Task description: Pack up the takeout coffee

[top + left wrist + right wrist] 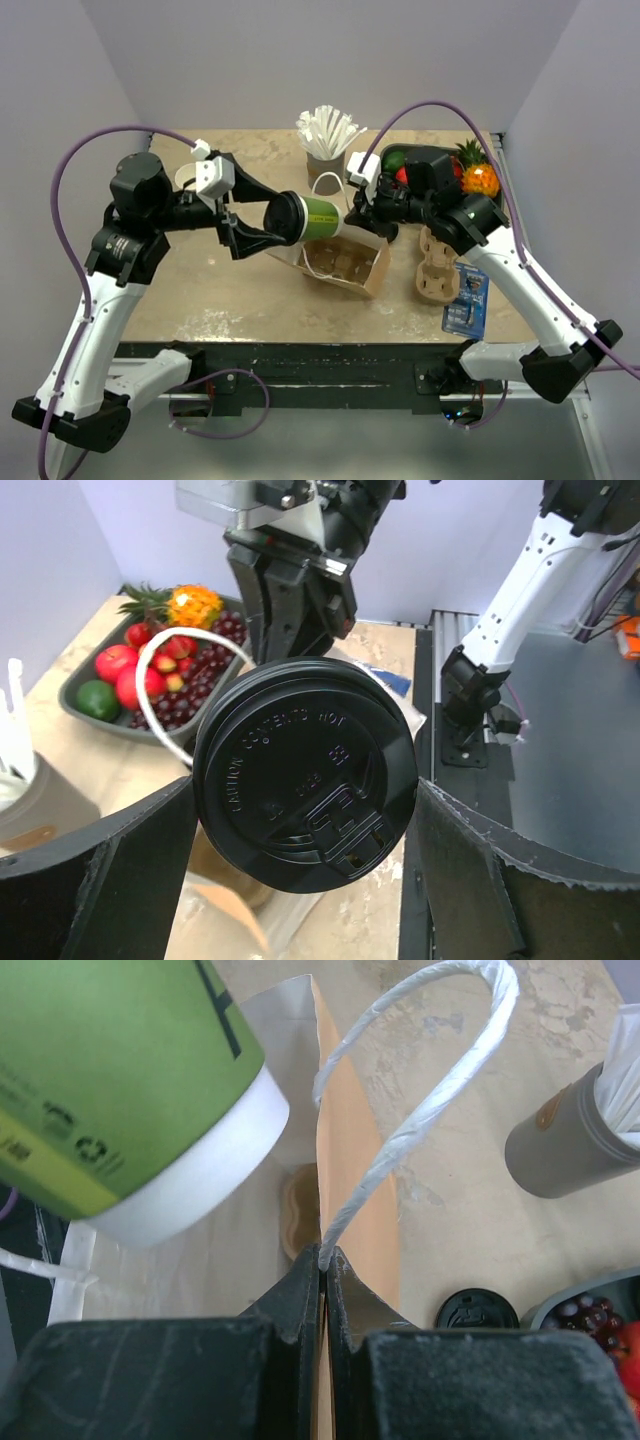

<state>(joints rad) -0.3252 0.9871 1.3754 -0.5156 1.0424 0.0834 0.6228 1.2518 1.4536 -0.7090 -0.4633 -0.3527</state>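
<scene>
The takeout coffee [322,216], a green cup with a cream band and black lid [285,218], lies on its side in the air above the open brown paper bag [350,265]. My left gripper [262,222] is shut on its lid end; in the left wrist view the lid [300,770] fills the gap between both fingers [130,860]. My right gripper [356,214] is shut on the bag's upper edge [345,1160] at the foot of its white string handle [430,1090]. The cup's base [110,1070] hangs over the bag mouth.
A grey cup of white straws [326,160] stands behind the bag. A black tray of fruit [432,160] is at the back right. A cardboard cup carrier [438,265] and a blue packet [466,300] lie on the right. A spare black lid [478,1312] lies on the table.
</scene>
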